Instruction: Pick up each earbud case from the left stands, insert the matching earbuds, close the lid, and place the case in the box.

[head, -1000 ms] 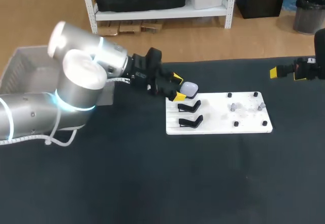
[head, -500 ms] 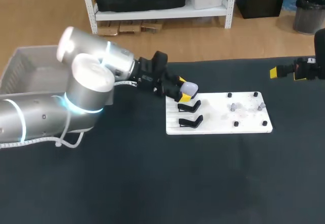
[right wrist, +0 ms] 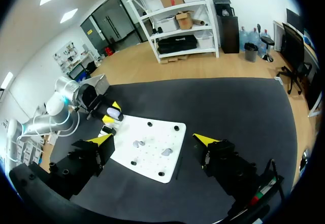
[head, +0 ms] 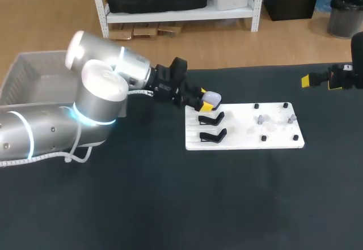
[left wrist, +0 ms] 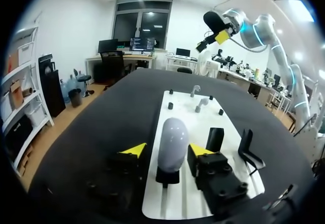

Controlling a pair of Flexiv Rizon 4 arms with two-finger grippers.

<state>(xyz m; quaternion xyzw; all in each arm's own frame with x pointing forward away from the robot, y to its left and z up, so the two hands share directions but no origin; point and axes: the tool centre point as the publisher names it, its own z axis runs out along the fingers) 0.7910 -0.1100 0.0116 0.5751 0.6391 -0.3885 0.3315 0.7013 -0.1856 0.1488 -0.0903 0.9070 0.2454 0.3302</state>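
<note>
- the black tabletop [head: 170, 204] carries the white board [head: 278, 138].
- the left arm [head: 96, 91] reaches to the board's far left corner. its jaws are open, a yellow tip on each side of the earbud case [left wrist: 172, 140], with a gap on one side.
- the grey box [head: 28, 74] sits well left of the board.
- the right arm [head: 340, 77] hangs well right of the board, jaws spread wide.
- the pale case stands upright on the rearmost stand at the board's left end.
- two black stands [head: 213, 126] on the board sit bare.
- the earbuds [left wrist: 201, 103] lie on the board's right half.

Earbud case [head: 211, 97] pale, perhaps lavender-white — board [head: 244, 138] white, stands [head: 212, 135] black, table [head: 170, 204] dark charcoal, fingertips [left wrist: 133, 150] yellow.
</note>
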